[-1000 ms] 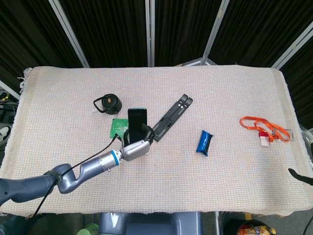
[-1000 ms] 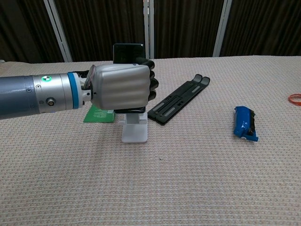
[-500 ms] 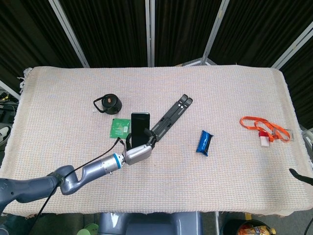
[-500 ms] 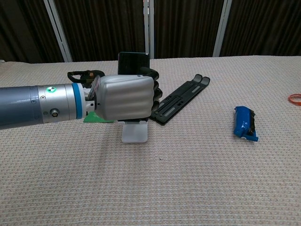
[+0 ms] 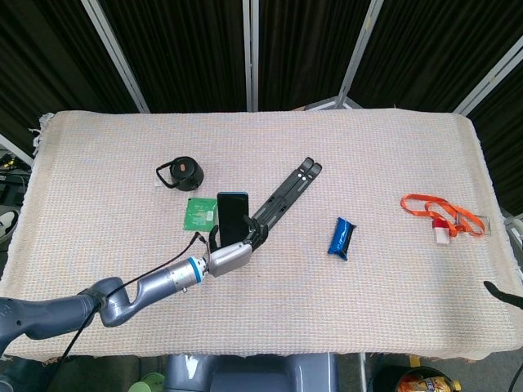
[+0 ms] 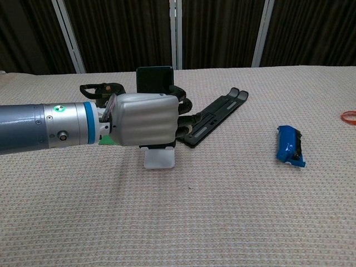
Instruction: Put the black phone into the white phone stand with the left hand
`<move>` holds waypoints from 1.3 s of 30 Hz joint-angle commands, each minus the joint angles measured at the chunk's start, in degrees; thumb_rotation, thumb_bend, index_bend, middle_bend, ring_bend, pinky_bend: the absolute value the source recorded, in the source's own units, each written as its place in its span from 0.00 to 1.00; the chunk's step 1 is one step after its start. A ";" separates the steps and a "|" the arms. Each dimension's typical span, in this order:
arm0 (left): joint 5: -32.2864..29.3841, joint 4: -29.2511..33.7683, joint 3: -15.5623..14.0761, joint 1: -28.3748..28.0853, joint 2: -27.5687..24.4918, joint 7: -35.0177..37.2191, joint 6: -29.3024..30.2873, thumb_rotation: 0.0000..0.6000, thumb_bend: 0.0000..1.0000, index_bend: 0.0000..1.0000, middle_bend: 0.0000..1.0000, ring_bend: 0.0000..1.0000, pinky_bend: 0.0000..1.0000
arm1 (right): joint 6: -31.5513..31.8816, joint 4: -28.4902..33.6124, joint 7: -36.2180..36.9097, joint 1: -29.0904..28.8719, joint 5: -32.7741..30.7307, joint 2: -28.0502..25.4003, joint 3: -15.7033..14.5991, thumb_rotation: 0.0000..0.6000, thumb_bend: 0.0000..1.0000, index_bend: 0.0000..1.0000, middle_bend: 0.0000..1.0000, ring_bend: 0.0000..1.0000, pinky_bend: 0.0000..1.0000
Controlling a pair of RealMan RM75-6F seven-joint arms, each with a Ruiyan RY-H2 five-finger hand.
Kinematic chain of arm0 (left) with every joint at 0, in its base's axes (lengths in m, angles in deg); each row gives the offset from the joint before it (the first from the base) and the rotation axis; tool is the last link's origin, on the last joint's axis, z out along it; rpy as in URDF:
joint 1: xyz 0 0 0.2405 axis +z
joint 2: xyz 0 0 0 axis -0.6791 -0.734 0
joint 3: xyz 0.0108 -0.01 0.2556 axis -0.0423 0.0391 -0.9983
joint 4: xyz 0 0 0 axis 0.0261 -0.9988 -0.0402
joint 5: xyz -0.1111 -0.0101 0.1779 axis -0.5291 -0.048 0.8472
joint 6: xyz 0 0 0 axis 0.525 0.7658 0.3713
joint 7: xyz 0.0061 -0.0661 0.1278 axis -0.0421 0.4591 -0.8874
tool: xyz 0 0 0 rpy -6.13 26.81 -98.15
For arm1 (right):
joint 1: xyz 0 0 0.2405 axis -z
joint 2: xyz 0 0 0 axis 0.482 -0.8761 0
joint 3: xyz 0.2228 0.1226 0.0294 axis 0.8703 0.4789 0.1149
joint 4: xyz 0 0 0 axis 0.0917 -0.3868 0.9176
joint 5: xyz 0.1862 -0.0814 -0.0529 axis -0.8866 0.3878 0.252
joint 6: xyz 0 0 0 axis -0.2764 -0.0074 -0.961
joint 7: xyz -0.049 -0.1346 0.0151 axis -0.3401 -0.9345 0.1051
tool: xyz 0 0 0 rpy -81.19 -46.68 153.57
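The black phone (image 5: 231, 214) (image 6: 154, 79) stands upright, screen dark, its lower part hidden behind my left hand (image 5: 230, 255) (image 6: 146, 119). The white phone stand (image 6: 159, 158) shows only its flat base below the hand, directly under the phone. The hand's dark fingers (image 6: 188, 118) are uncurled and spread to the right of the phone, no longer wrapped on it. Whether the thumb touches the phone is hidden. A dark tip at the table's right edge may be my right hand (image 5: 500, 291); its fingers cannot be made out.
A black folding bracket (image 5: 286, 196) (image 6: 214, 114) lies just right of the stand. A green card (image 5: 198, 214) and a black looped cap (image 5: 181, 172) sit to the left. A blue packet (image 5: 341, 238) and an orange lanyard (image 5: 441, 214) lie further right.
The left hand lowered the phone onto the stand, then its fingers uncurled from around the phone and spread out to the right.
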 commanded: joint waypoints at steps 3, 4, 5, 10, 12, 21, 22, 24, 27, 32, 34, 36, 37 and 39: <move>0.73 1.04 -0.40 0.02 -1.00 0.96 0.70 1.00 0.00 0.01 0.00 0.04 0.23 | 0.15 0.16 -0.14 0.04 0.15 -0.01 -0.03 1.00 0.00 0.00 0.00 0.00 0.00; 0.92 1.35 -0.45 0.08 -1.30 1.33 1.04 1.00 0.00 0.01 0.00 0.03 0.23 | 0.16 0.19 -0.13 0.04 0.20 -0.03 -0.04 1.00 0.00 0.00 0.00 0.00 0.00; 0.98 1.46 -0.46 0.10 -1.43 1.47 1.16 1.00 0.00 0.00 0.00 0.02 0.22 | 0.17 0.20 -0.13 0.04 0.21 -0.04 -0.04 1.00 0.00 0.00 0.00 0.00 0.00; 1.32 4.04 0.56 1.36 -3.04 3.81 5.53 1.00 0.00 0.00 0.00 0.00 0.19 | 0.29 0.34 0.22 0.13 0.43 -0.20 -0.09 1.00 0.00 0.00 0.00 0.00 0.00; 1.15 5.32 1.41 2.35 -3.61 5.52 8.48 1.00 0.00 0.00 0.00 0.00 0.17 | 0.37 0.39 0.39 0.19 0.54 -0.28 -0.12 1.00 0.00 0.00 0.00 0.00 0.00; -13.71 19.53 8.38 15.82 -5.74 23.10 28.00 1.00 0.00 0.00 0.00 0.00 0.07 | 0.85 0.76 0.85 0.45 1.32 -0.55 -0.37 1.00 0.00 0.00 0.00 0.00 0.00; -16.35 21.87 8.76 17.47 -6.35 24.73 29.02 1.00 0.00 0.00 0.00 0.00 0.05 | 0.86 0.80 0.83 0.44 1.40 -0.55 -0.40 1.00 0.00 0.00 0.00 0.00 0.00; -19.61 25.15 8.99 19.64 -7.50 26.30 30.28 1.00 0.00 0.00 0.00 0.00 0.02 | 0.85 0.89 0.81 0.43 1.53 -0.55 -0.46 1.00 0.00 0.00 0.00 0.00 0.00; -22.98 28.71 8.36 23.90 -9.31 28.84 34.05 1.00 0.00 0.00 0.00 0.00 0.00 | 0.95 1.11 0.67 0.37 1.91 -0.53 -0.53 1.00 0.00 0.00 0.00 0.00 0.00; -23.10 32.04 1.26 34.77 -11.35 40.26 42.54 1.00 0.00 0.00 0.00 0.00 0.00 | 1.06 1.63 -0.32 0.19 2.98 -0.34 -0.93 1.00 0.00 0.00 0.00 0.00 0.00; -21.92 32.34 -0.85 36.80 -12.15 42.10 43.72 1.00 0.00 0.00 0.00 0.00 0.00 | 1.08 1.82 -0.34 0.18 3.20 -0.35 -1.03 1.00 0.00 0.00 0.00 0.00 0.00; -20.92 33.10 -3.37 39.39 -13.27 43.90 45.31 1.00 0.00 0.00 0.00 0.00 0.00 | 1.26 2.02 -0.30 0.20 3.56 -0.43 -1.11 1.00 0.00 0.00 0.00 0.00 0.00; -20.20 33.49 -4.38 40.60 -13.95 45.16 46.08 1.00 0.00 0.00 0.00 0.00 0.00 | 1.40 2.13 -0.32 0.24 3.77 -0.48 -1.17 1.00 0.00 0.00 0.00 0.00 0.00; -19.17 33.64 -5.20 41.80 -14.75 46.63 46.87 1.00 0.00 0.00 0.00 0.00 0.00 | 1.64 2.25 -0.35 0.33 4.00 -0.57 -1.25 1.00 0.00 0.00 0.00 0.00 0.00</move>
